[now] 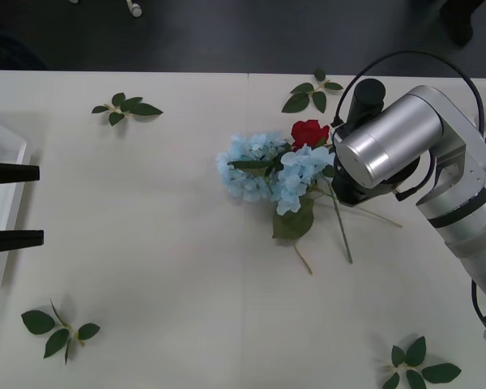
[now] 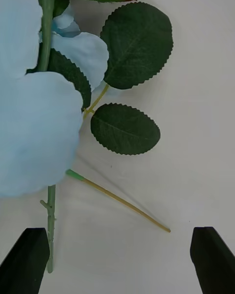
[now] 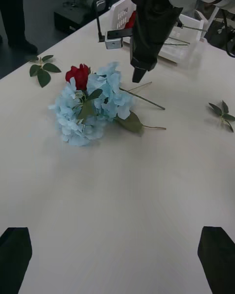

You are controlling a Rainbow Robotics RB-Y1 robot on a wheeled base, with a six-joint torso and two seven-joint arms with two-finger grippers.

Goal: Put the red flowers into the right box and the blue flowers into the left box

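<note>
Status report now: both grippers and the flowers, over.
Right gripper open, low over stems beside blue flowers. Left gripper open, parked at left box. One red rose lies against the blue cluster.

Open gripper (image 2: 117,259) above blue flowers (image 2: 34,127) — stems, leaves

Four loose green leaf sprigs are noted on the white counter (image 1: 186,308): far left (image 1: 126,107), far right (image 1: 313,92), near left (image 1: 58,329), near right (image 1: 419,366).
</note>
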